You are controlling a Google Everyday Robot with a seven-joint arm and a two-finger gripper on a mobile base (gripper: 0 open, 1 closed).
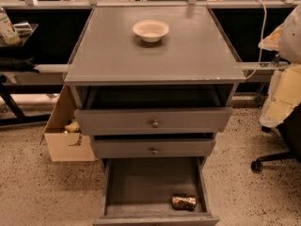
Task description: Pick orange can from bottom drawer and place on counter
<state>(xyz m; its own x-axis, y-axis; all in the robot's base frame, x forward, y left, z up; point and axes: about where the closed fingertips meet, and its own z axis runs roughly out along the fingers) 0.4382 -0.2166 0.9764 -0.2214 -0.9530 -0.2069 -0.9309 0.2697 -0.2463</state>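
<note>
Item: orange can (184,202), on its side in the open bottom drawer (141,182).
Lies at front right corner, label unreadable; cream bowl (151,30) on bench (117,55); gripper partly in view at right edge.

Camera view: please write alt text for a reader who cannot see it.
A small shiny brownish-orange can lies on its side at the front right of the open, dark grey bottom drawer of a grey cabinet. A cream round bowl sits on the flat grey counter above; the robot's end effector is partly in view at the right edge.
</note>
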